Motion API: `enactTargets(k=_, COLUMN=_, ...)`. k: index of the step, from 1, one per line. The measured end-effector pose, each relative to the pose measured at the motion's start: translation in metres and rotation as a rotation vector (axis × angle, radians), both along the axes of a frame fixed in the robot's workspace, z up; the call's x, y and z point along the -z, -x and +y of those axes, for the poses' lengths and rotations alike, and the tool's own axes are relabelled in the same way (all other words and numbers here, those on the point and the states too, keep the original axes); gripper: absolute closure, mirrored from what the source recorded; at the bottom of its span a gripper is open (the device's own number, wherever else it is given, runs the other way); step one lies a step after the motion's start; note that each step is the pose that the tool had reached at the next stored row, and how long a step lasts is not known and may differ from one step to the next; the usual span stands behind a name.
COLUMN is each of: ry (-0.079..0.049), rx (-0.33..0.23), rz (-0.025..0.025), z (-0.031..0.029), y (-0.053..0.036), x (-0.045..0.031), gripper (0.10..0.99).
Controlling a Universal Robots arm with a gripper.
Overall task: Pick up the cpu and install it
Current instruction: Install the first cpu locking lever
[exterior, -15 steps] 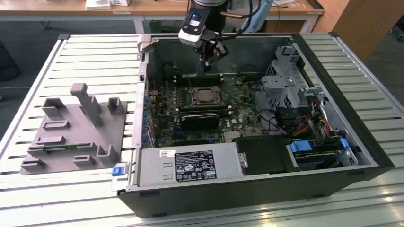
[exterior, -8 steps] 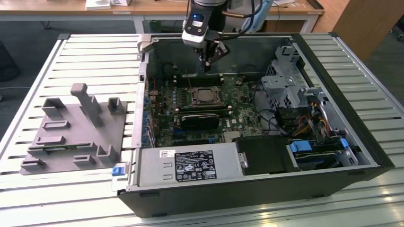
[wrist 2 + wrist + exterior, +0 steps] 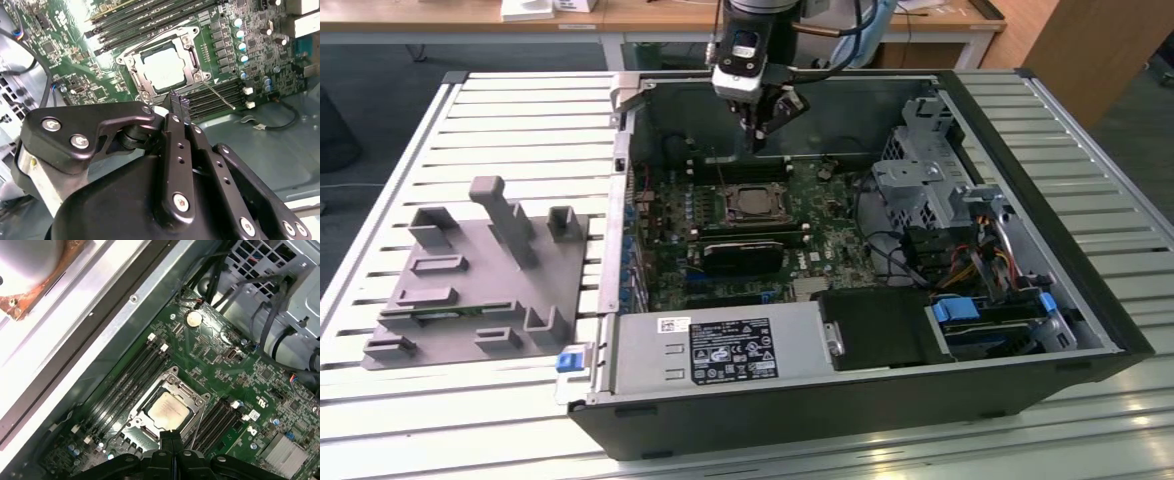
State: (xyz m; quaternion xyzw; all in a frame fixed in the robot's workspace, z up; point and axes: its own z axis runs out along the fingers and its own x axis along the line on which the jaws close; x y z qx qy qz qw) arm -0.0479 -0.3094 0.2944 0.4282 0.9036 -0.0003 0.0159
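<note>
- I see the large grey plastic fixture with upright posts (image 3: 474,275) at the left of the exterior view, lying on the slatted metal bench (image 3: 520,110).
- Right of it lies the open dark computer case (image 3: 854,410), with the green motherboard (image 3: 734,250) inside.
- The cpu, a small flat square chip with a silvery-grey top (image 3: 751,203), is seated in the dark square socket with its metal frame (image 3: 750,184), at centre frame; it shows in both wrist views (image 3: 164,69) (image 3: 168,411).
- The black claw (image 3: 761,135) hangs above the case at upper centre, apart from the chip.
- In the second wrist view the claw (image 3: 177,102) has its black fingers (image 3: 180,107) pressed together with nothing between them; its tip also shows in the first wrist view (image 3: 170,437).
- Black memory slots (image 3: 127,377) run beside the socket.
- A grey drive cage (image 3: 927,175) stands at the right inside the case.
</note>
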Motion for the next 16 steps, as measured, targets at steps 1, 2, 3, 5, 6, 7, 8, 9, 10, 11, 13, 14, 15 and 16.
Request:
enactTargets(k=1, ry=0.0, rx=-0.01, rz=-0.0001, z=0.0, y=0.0, x=0.0, gripper=0.98)
enactTargets(k=2, ry=0.0, rx=-0.021, rz=0.0, z=0.0, y=0.0, x=0.0, gripper=0.98)
enactTargets(k=3, ry=0.0, rx=-0.033, rz=0.0, z=0.0, y=0.0, x=0.0, gripper=0.98)
enactTargets(k=5, ry=0.0, rx=-0.06, rz=0.0, z=0.0, y=0.0, x=0.0, gripper=0.98)
enactTargets(k=6, ry=0.0, rx=-0.073, rz=0.0, z=0.0, y=0.0, x=0.0, gripper=0.98)
enactTargets(k=7, ry=0.0, rx=-0.087, rz=0.0, z=0.0, y=0.0, x=0.0, gripper=0.98)
enactTargets(k=8, ry=0.0, rx=-0.101, rz=0.0, z=-0.0001, y=0.0, x=0.0, gripper=0.98)
enactTargets(k=9, ry=0.0, rx=-0.114, rz=0.0, z=-0.0001, y=0.0, x=0.0, gripper=0.98)
enactTargets(k=10, ry=0.0, rx=-0.128, rz=0.0, z=-0.0001, y=0.0, x=0.0, gripper=0.98)
enactTargets(k=11, ry=0.0, rx=-0.141, rz=0.0, z=-0.0001, y=0.0, x=0.0, gripper=0.98)
enactTargets(k=13, ry=0.0, rx=-0.166, rz=0.0, z=-0.0001, y=0.0, x=0.0, gripper=0.98)
enactTargets(k=14, ry=0.0, rx=-0.179, rz=0.0, z=-0.0001, y=0.0, x=0.0001, gripper=0.98)
enactTargets(k=15, ry=0.0, rx=-0.191, rz=0.0, z=-0.0001, y=0.0, x=0.0001, gripper=0.98)
enactTargets(k=16, ry=0.0, rx=-0.204, rz=0.0, z=-0.0001, y=0.0, x=0.0001, gripper=0.98)
